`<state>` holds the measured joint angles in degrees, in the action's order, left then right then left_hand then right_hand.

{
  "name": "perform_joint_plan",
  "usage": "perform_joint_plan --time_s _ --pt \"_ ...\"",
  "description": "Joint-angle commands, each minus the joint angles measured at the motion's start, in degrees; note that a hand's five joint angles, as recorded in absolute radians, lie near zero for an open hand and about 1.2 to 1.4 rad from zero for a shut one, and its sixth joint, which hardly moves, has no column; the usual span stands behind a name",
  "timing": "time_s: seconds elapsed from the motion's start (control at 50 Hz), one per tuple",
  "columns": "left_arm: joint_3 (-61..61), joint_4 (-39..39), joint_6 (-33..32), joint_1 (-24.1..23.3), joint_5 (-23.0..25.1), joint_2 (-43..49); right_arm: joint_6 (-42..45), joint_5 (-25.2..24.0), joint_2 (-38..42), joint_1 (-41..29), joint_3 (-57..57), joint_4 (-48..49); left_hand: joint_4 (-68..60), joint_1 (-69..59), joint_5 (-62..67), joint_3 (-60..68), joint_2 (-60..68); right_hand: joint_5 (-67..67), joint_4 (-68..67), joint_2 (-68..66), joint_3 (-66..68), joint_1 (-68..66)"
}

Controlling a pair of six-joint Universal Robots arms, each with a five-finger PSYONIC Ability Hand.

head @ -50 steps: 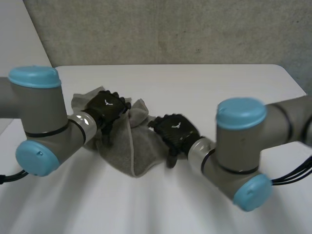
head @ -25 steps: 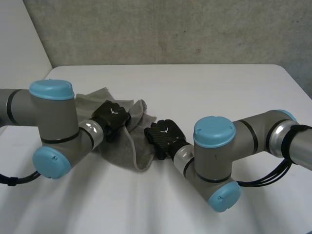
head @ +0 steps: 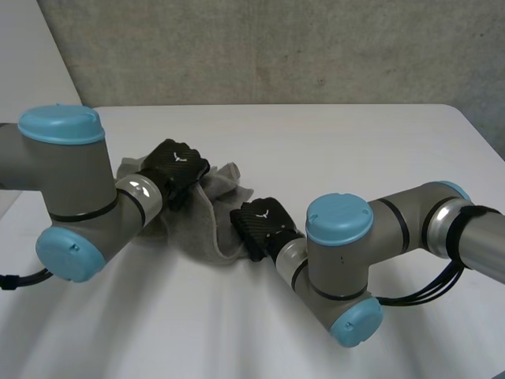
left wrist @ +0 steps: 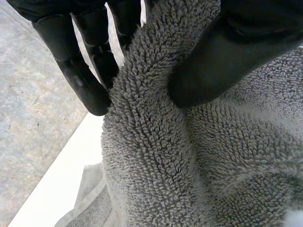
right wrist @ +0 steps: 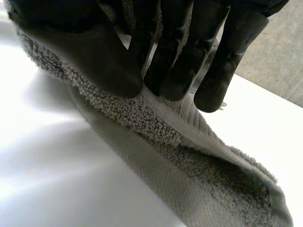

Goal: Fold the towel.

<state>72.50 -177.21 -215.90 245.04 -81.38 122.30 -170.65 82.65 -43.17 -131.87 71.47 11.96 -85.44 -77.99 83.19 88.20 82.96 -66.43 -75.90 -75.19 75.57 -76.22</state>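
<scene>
Grey terry towel (head: 207,225) bunched on the white table (head: 355,150), left hand (head: 177,167) pinching a fold, right hand (head: 259,225) pinching its hemmed edge

Left hand (head: 175,167), right hand (head: 259,225): pinch grips.

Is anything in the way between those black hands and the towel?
Nothing visible. The left hand pinches a ridge of the towel between thumb and fingers, and the right hand pinches its hemmed edge; both touch it directly.
</scene>
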Motion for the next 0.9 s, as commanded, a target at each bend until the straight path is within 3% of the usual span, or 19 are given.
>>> perform_joint_plan --time_s 0.02,0.12,0.14,0.16,0.18,0.2,0.22,0.24,0.3,0.34,0.38,0.44,0.54,0.68,0.86,0.9 --pt "-5.1 -1.0 2.9 0.1 -0.4 -0.5 -1.0 -0.7 -0.6 0.4 -3.0 0.3 5.4 -2.0 -13.2 -8.2 -3.0 -3.6 -4.1 -4.8 4.4 -3.8" --pt "-14.8 -2.4 6.1 0.1 -5.8 -0.9 -0.6 -0.1 -5.2 3.5 -10.3 1.0 5.4 -2.0 -13.2 -8.2 -3.0 -3.6 -4.1 -4.8 4.4 -3.8" --pt "-18.9 -3.7 8.6 0.2 -9.3 -1.5 -0.6 0.5 -8.4 5.6 -12.4 2.6 5.4 -2.0 -13.2 -8.2 -3.0 -3.6 -4.1 -4.8 4.4 -3.8" --pt "-19.0 -3.7 8.7 0.2 -9.3 -1.5 -0.5 1.6 -12.9 7.8 -13.5 6.5 5.4 -2.0 -13.2 -8.2 -3.0 -3.6 -4.1 -4.8 4.4 -3.8" --pt "-22.4 -5.6 11.9 0.3 -13.1 -2.5 -0.5 1.6 -13.0 7.8 -13.5 6.5 5.4 -2.0 -13.2 -8.2 -3.0 -3.6 -4.1 -4.8 4.4 -3.8" --pt "-22.4 -5.6 11.9 0.3 -13.2 -2.5 -0.6 3.2 -17.8 9.6 -13.5 12.1 5.4 -2.0 -13.2 -8.2 -3.0 -3.6 -4.1 -4.8 4.4 -3.8" --pt "-25.5 -9.3 17.1 0.6 -18.1 -4.2 -0.6 4.6 -22.0 11.4 -12.6 18.2 5.4 -2.0 -13.2 -8.2 -3.0 -3.6 -4.1 -4.8 4.4 -3.8" --pt "-26.5 -12.2 21.1 1.0 -21.1 -5.7 -0.6 4.6 -22.0 11.5 -12.6 18.3 5.4 -2.0 -13.2 -8.2 -3.0 -3.6 -4.1 -4.8 4.4 -3.8" --pt "-25.9 -16.0 26.6 1.1 -23.4 -8.3 0.0 4.2 -26.9 13.7 -10.6 25.5 5.4 -2.0 -13.2 -8.2 -3.0 -3.6 -4.1 -4.8 4.4 -3.8" --pt "-24.7 -16.7 28.1 0.9 -23.3 -9.1 0.3 2.4 -27.3 14.2 -10.4 24.9 5.4 -2.0 -13.2 -8.2 -3.0 -3.6 -4.1 -4.8 4.4 -3.8" --pt "-22.2 -16.5 28.5 0.7 -23.3 -9.7 0.6 -3.0 -27.2 13.9 -9.2 20.8 5.4 -2.0 -13.2 -8.2 -3.0 -3.6 -4.1 -4.8 4.4 -3.8" --pt "-14.6 -16.3 28.4 0.2 -22.8 -11.6 0.8 -7.1 -27.1 13.7 -6.6 16.3 5.4 -2.0 -13.2 -8.2 -3.0 -3.6 -4.1 -4.8 4.4 -3.8" --pt "-1.0 -16.6 28.3 -0.4 -19.2 -14.1 1.1 -10.0 -26.8 13.7 -1.3 12.7 5.4 -2.0 -13.2 -8.2 -3.0 -3.6 -4.1 -4.8 4.4 -3.8" --pt "18.7 -18.3 28.3 -1.8 -14.0 -17.4 3.4 -10.1 -25.4 13.7 6.8 10.2 14.0 6.5 -21.7 -16.7 -11.5 -3.6 -4.1 -4.8 4.4 -3.8" --pt "30.6 -19.6 26.6 -3.1 -13.5 -19.8 10.3 -9.8 -22.1 14.8 13.6 4.6 15.3 7.9 -23.1 -18.1 -12.9 -3.6 -4.1 -4.8 4.4 -3.8" --pt "33.1 -19.5 24.1 -5.0 -12.6 -20.3 10.6 -9.6 -21.9 15.2 14.0 4.0 18.7 11.2 -26.4 -21.4 -16.2 2.1 1.6 0.8 -1.2 1.9"
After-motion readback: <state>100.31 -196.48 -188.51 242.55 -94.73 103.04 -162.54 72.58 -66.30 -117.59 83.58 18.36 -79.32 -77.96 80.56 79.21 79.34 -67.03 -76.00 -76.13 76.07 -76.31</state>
